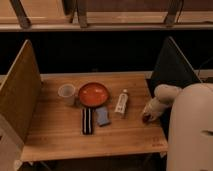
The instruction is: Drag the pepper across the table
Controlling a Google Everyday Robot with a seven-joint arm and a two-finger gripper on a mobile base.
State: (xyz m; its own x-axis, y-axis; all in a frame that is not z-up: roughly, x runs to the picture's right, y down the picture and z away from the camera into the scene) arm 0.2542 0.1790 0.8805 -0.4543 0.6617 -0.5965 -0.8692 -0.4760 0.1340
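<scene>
The pepper (145, 119) shows as a small dark red spot on the light wooden table (55, 135), near its right edge. My gripper (146, 115) reaches down from the white arm (165, 96) at the right and sits right over the pepper, covering most of it. The pepper lies to the right of the white bottle and well away from the bowl.
An orange-red bowl (93, 93) and a pale cup (66, 93) stand at the table's middle back. A blue sponge (103, 116), a black flat object (87, 120) and a white bottle (121, 103) lie in front. Side panels (20, 95) flank the table.
</scene>
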